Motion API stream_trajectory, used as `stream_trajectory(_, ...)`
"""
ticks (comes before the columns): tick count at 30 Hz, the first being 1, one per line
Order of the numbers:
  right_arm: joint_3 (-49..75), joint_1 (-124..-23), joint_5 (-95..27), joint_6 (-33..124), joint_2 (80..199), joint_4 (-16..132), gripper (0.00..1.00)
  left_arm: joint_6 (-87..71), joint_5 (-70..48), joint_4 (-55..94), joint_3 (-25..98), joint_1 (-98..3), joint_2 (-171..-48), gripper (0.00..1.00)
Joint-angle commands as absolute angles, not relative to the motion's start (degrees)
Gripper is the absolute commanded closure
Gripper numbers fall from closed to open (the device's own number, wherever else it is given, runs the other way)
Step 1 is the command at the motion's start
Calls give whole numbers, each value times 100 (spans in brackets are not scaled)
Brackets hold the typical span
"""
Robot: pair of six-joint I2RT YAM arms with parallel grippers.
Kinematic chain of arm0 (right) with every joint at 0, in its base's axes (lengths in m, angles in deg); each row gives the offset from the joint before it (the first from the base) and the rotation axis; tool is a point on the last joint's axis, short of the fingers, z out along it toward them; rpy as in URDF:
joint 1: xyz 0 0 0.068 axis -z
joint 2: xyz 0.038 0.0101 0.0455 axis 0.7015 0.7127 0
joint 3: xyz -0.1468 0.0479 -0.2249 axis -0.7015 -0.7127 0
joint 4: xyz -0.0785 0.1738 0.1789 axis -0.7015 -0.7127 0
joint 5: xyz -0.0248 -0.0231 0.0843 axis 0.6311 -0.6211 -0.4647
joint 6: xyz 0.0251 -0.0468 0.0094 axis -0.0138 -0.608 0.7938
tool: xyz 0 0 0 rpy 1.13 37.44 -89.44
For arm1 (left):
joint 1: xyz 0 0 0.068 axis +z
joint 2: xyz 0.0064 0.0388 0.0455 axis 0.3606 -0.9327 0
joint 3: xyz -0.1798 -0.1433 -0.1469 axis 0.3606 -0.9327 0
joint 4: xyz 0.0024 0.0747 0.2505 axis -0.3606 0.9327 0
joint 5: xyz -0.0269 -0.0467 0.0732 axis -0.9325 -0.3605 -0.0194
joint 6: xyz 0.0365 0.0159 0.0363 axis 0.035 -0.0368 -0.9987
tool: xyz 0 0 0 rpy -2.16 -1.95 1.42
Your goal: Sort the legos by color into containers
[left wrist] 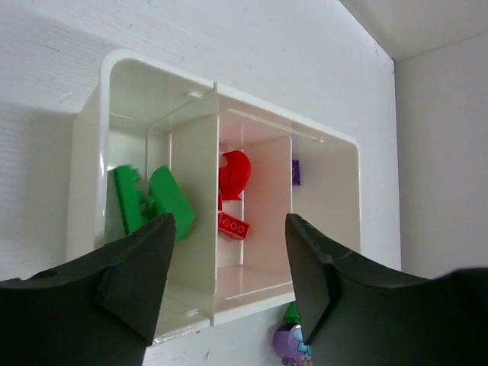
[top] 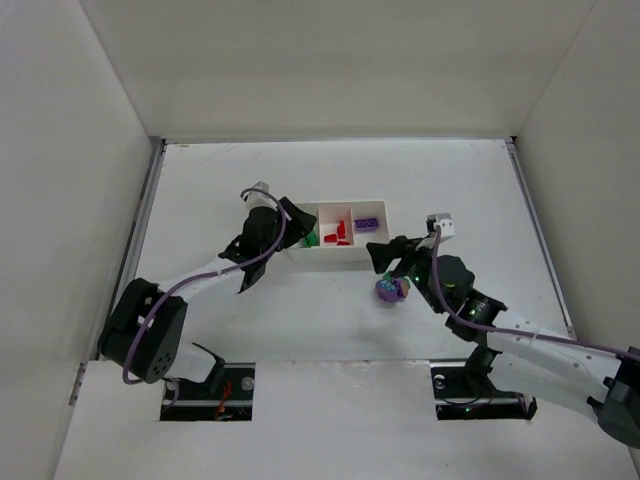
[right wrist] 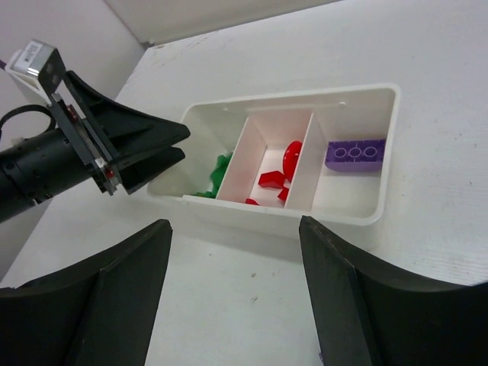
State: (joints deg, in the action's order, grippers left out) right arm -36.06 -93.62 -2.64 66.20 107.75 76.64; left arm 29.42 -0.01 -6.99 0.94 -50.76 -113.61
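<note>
Right claw (right wrist: pixel 235 229), purple brick (right wrist: pixel 355 154) beyond

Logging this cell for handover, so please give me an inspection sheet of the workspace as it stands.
Surface: white table, matte.
Job's things: tray holds green pieces left, red pieces middle, purple brick right; purple-and-green pieces loose on the table.
Clutter: nothing seen.
Grippers: left gripper open, empty, at tray's left end; right gripper open, empty.
Cables: purple cable along each arm.
Surroundings: white walls.

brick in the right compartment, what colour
The brick is purple, clearest in the right wrist view.
</note>
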Motion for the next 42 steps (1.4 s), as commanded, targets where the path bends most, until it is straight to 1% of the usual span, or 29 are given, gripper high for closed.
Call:
stream_trajectory(1,-3768,-9319,59,6822,10484,7477,26,2475,127,-582,483,-5150,-11187,41)
stream_trajectory(3,-3847,-9275,278,6927,10344,7240,28,2335,127,-547,536,-5194,-11055,38)
stream_trajectory(5,-3883,-9205,559,7111,10229,6863,32,2273,127,-503,554,-5238,-10897,38)
stream_trajectory(6,-3883,-9179,752,7252,10168,6591,37,2264,101,-468,545,-5264,-10809,38)
stream_trajectory(8,-3848,-9074,1087,7742,10062,5872,52,2272,22,-441,457,-5361,-10642,39)
stream_trajectory(9,-3830,-9021,1158,7963,10044,5546,57,2281,-31,-423,387,-5439,-10555,40)
stream_trajectory(10,-3830,-8959,1193,8174,10027,5264,59,2281,-92,-415,308,-5527,-10467,41)
stream_trajectory(11,-3856,-8898,1202,8350,10009,5061,59,2281,-163,-397,212,-5632,-10370,41)
stream_trajectory(12,-3891,-8845,1176,8500,9992,4894,57,2281,-216,-380,115,-5738,-10265,41)
stream_trajectory(13,-3918,-8801,1124,8614,9974,4736,50,2299,-251,-345,18,-5852,-10159,41)
stream_trajectory(15,-3979,-8774,1010,8790,9939,4533,31,2308,-269,-292,-192,-6124,-9922,41)
stream_trajectory(17,-4041,-8792,799,8861,9904,4514,20,2334,-269,-283,-412,-6405,-9693,41)
stream_trajectory(20,-4067,-8792,465,8827,10070,4663,15,2351,-242,-318,-702,-6836,-9482,41)
stream_trajectory(23,-4041,-8792,131,8695,10491,4944,12,2413,-190,-388,-922,-7109,-9437,41)
stream_trajectory(29,-4050,-8730,-133,8668,11282,5516,9,2667,-190,-835,-1309,-7461,-9587,41)
stream_trajectory(34,-4120,-8660,-247,8712,11661,5859,9,2922,-207,-1301,-1494,-7628,-9876,41)
stream_trajectory(38,-4199,-8651,-292,8730,11854,6166,16,3081,-234,-1662,-1503,-7821,-10280,41)
stream_trajectory(40,-4217,-8625,-266,8721,11898,6272,22,3160,-234,-1829,-1486,-7910,-10465,41)
stream_trajectory(42,-4217,-8590,-222,8686,11977,6342,26,3239,-208,-1987,-1468,-7997,-10623,41)
